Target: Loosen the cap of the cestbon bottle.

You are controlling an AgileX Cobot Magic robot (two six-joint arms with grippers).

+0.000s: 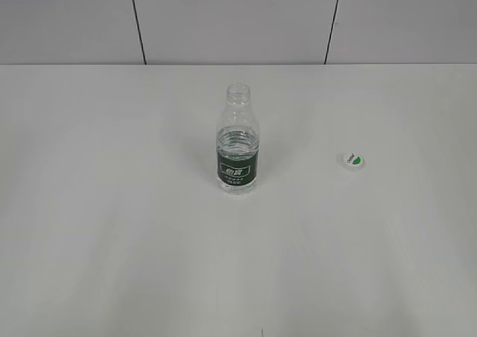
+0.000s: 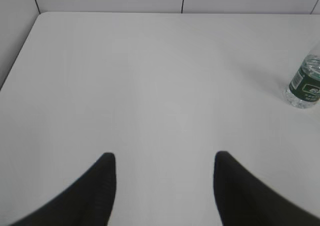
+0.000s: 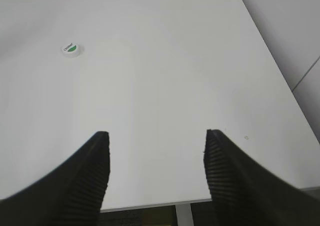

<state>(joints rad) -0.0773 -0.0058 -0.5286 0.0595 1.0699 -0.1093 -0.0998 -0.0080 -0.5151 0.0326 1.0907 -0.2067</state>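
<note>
The cestbon bottle stands upright at the middle of the white table, clear with a dark green label, its neck open with no cap on it. It also shows at the right edge of the left wrist view. The cap, white with a green mark, lies flat on the table to the right of the bottle, apart from it; it also shows in the right wrist view. My left gripper is open and empty, far from the bottle. My right gripper is open and empty above the table's front edge. Neither gripper shows in the exterior view.
The white table runs back to a grey panelled wall. The table's left edge shows in the left wrist view. Its front edge and right edge show in the right wrist view.
</note>
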